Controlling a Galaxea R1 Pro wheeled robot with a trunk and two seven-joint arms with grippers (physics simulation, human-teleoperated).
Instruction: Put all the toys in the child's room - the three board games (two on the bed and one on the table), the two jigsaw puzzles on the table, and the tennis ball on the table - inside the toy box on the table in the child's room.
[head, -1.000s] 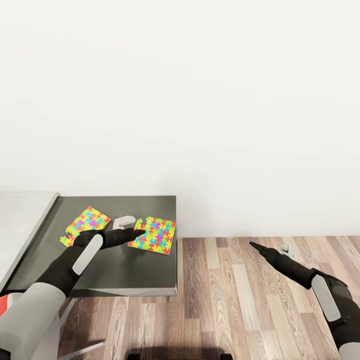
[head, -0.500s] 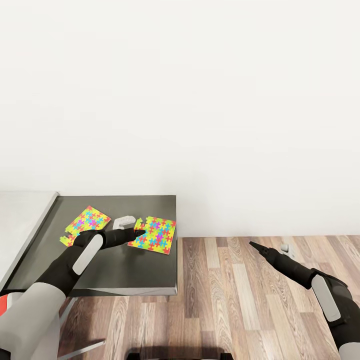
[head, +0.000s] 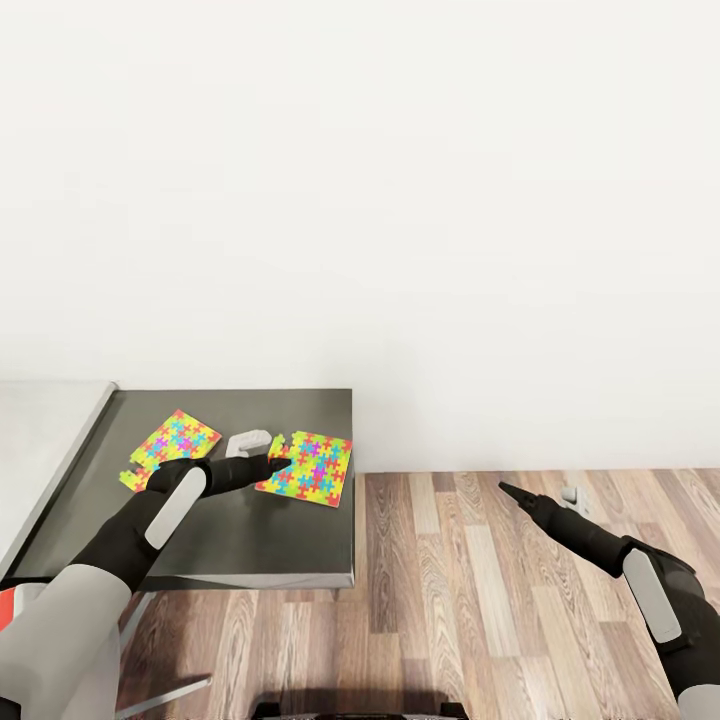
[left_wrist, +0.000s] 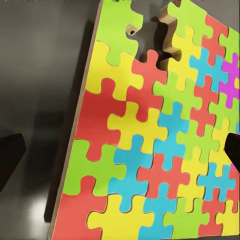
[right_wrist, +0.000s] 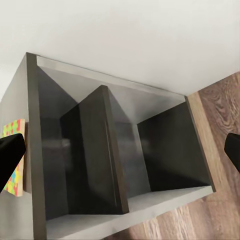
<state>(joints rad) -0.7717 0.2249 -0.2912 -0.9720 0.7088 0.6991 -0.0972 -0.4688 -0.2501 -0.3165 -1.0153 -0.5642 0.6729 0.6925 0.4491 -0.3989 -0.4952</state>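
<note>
Two jigsaw puzzles lie flat on the dark grey part of the table (head: 240, 540): one at the left (head: 176, 444), one near the right edge (head: 316, 470). My left gripper (head: 283, 463) hovers at the near left edge of the right puzzle. In the left wrist view this puzzle (left_wrist: 150, 130) lies between the wide-open fingertips (left_wrist: 11, 152) of the left gripper (left_wrist: 120, 152). My right gripper (head: 507, 490) hangs open over the wood floor, right of the table, holding nothing. In its wrist view the right gripper (right_wrist: 120, 150) faces the dark shelves; a puzzle edge (right_wrist: 13, 172) shows there.
A small white part of my left gripper shows between the two puzzles. The light grey desk top (head: 40, 440) adjoins at the left. Dark open shelf compartments (right_wrist: 115, 160) sit under the table. Wood-plank floor (head: 480, 600) stretches to the right, against a plain white wall.
</note>
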